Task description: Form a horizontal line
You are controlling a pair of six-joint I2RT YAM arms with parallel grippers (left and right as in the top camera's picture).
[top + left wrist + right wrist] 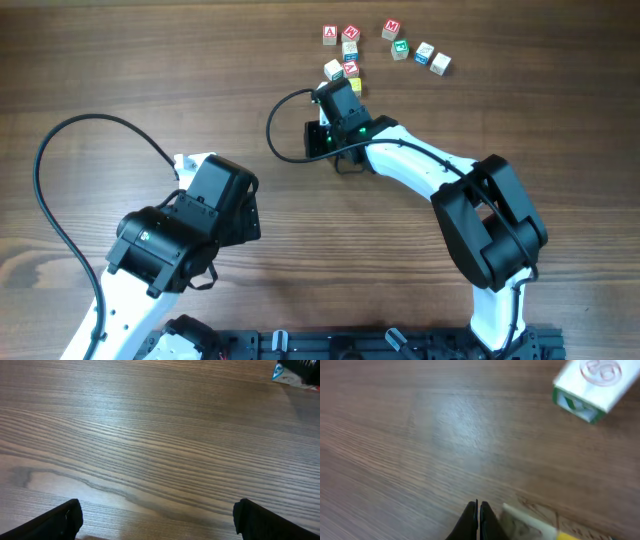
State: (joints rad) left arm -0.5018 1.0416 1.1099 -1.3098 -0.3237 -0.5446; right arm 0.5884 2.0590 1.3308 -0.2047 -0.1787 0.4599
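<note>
**Right gripper** (478, 520): my two fingers are pressed together with nothing between them, low over the table (420, 450). A pale cube face (525, 522) lies just to their right, with a yellow edge at the frame bottom. A green-marked cube (592, 385) sits farther off, upper right.

**Overhead:** my right arm reaches up the table to the line (342, 70). Its pale cube (333, 69) and red-marked cube (351, 69) sit side by side. The yellow cube (354, 85) lies just below the red-marked one, up the table from my fingertips, so the row is bent. Loose cubes (400, 48) are scattered above and to the right.

**Left gripper** (157, 525): my fingers (55, 522) are spread wide over bare wood, well apart from every cube.
</note>
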